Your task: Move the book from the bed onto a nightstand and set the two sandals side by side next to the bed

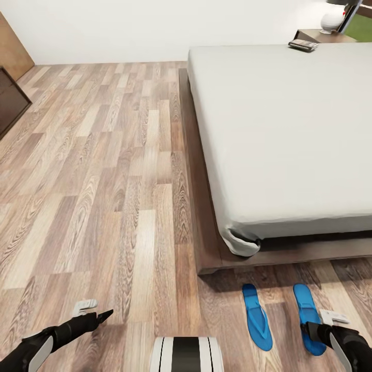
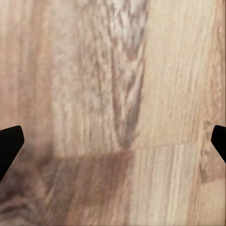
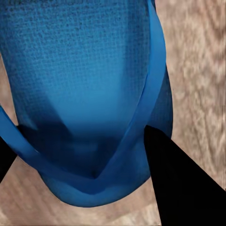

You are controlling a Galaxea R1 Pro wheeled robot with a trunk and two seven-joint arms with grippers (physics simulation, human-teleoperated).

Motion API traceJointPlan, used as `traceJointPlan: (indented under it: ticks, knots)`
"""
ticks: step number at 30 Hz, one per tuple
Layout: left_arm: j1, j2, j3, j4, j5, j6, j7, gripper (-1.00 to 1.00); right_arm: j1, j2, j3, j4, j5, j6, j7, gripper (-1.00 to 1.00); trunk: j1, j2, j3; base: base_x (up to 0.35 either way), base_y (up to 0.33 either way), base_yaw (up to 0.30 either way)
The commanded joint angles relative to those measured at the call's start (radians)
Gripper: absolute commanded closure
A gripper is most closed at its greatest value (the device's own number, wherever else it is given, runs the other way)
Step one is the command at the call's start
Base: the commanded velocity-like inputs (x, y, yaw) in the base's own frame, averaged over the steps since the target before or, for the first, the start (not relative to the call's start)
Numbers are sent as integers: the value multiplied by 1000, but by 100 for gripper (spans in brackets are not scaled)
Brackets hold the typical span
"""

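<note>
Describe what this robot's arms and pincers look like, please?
Both arms are black, with white panels near the picture's lower corners. The left gripper has a dark pointed finger beside a pale grey bracket; the right gripper carries a similar pale piece. In wrist views the fingertips look plain black.

The floor (image 1: pixel 103 181) I look down on is made of wooden planks in light and darker brown, with wavy grain. A plain white wall (image 1: pixel 129 28) runs along the top of the frame. At the upper left edge I see a light brown wooden panel (image 1: pixel 11 49), and just below it the corner of a dark brown cabinet (image 1: pixel 10 101). In the top right corner sits a round white lamp (image 1: pixel 332 20).
</note>
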Motion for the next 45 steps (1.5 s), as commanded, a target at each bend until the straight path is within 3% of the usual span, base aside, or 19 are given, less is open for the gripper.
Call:
traceJointPlan:
  ticks: [1, 4, 8, 14, 21, 23, 27, 30, 45]
  knots:
    - [0, -3, 1, 0, 9, 10, -4, -100, -1, 1, -5, -2, 29, 5, 7, 100, 0, 0, -1, 0, 0, 0]
    - [0, -11, 1, 0, 8, 10, -4, -100, -2, 2, -6, -2, 122, 5, 6, 100, 0, 0, -1, 0, 0, 0]
    - [0, -13, 1, 0, 7, 9, -4, -100, -3, 4, -6, -4, 160, 3, 7, 100, 0, 0, -1, 0, 0, 0]
    - [0, -14, 1, 0, 7, 9, -4, -100, -3, 4, -6, -4, 163, -101, 16, 100, 0, 0, -1, 0, 0, 0]
    - [0, -26, 1, 0, 7, 9, -4, -100, -3, 3, -6, -5, 158, -117, 24, 100, 0, 0, -1, 0, 0, 0]
    - [0, -27, 1, 0, 6, 9, -4, -100, -3, 3, -6, -5, 157, -116, 57, 100, 0, 0, -1, 0, 0, 0]
    - [0, -27, 1, 0, 6, 9, -4, -100, -3, 2, -6, -5, 156, -107, 208, 100, 0, 0, -1, 0, 0, 0]
    - [0, -27, 1, 0, 6, 9, -4, -100, -3, 2, -7, -5, 157, -107, 237, 100, 0, 0, -1, 0, 0, 0]
    - [0, -39, 1, 0, 6, 10, 3, -100, -3, 2, -8, -5, 161, -108, 239, 100, 0, 0, -1, 59, 0, 0]
